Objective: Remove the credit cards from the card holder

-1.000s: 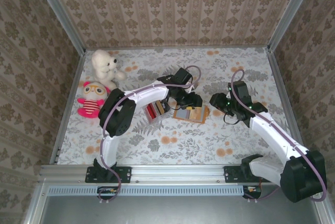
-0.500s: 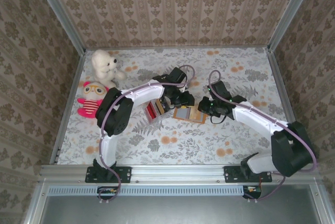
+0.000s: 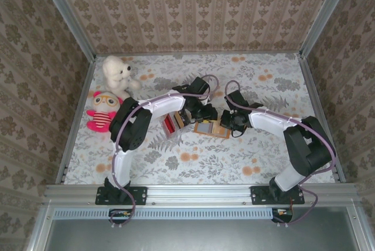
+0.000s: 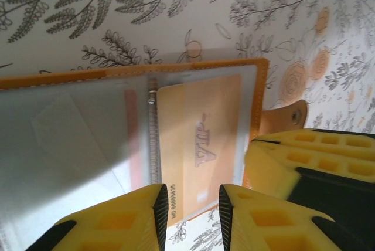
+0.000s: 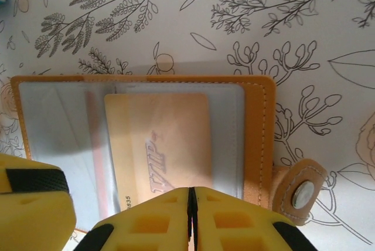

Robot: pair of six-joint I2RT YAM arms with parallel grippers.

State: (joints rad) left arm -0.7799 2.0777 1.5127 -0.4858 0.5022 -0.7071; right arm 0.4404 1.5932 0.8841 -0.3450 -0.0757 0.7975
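Two toys (image 3: 112,90) sit at the far left of the table (image 3: 263,157). The left arm reaches forward, then bends right. The left gripper (image 4: 192,204) hangs over the holder (image 3: 214,129) with its fingers partly apart, gripping nothing. Red cards (image 3: 171,124) lie just left of the holder. The table is floral, enclosed by patterned walls (image 3: 193,10). The holder lies open mid-table, with a yellow card (image 5: 158,139) in a clear pocket. The right arm folds leftward. The right gripper (image 5: 190,210) has its fingers pressed together at the holder's edge; whether they pinch anything cannot be told.
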